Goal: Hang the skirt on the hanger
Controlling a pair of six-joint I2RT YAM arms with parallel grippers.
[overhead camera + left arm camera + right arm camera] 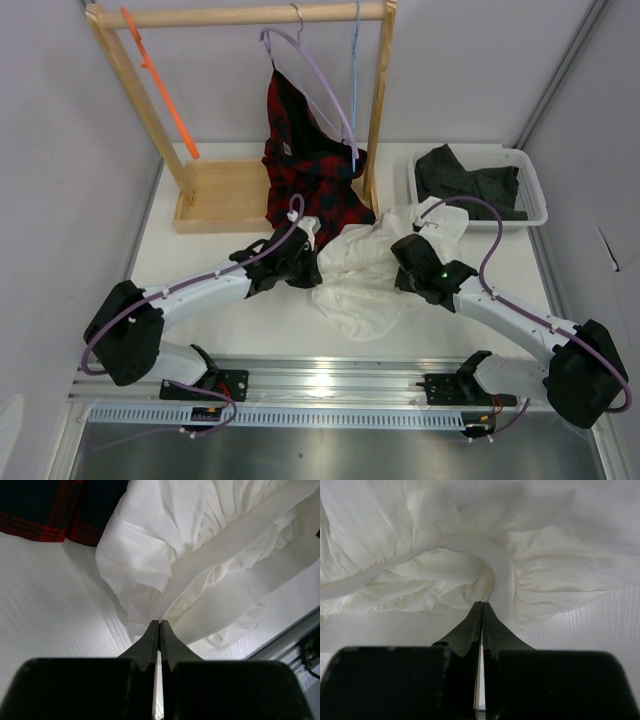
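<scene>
The white skirt (362, 272) lies crumpled on the table between my two arms. My left gripper (306, 262) is at its left edge, jaws shut, with a fold of the skirt (200, 555) pinched at the tips (159, 623). My right gripper (403, 252) is at its right side, jaws shut on the gathered waistband (490, 555) at the tips (482, 604). The orange hanger (160, 88) hangs at the left end of the wooden rack's top bar, far from both grippers.
The wooden rack (240, 15) stands at the back on its base (215, 195). A lilac hanger (320, 85) on it carries the red-and-black plaid garment (310, 160), which hangs down onto the table by the skirt. A pale blue wire hanger (354, 60) hangs beside it. A white tray (535, 195) with dark cloth (465, 180) sits back right.
</scene>
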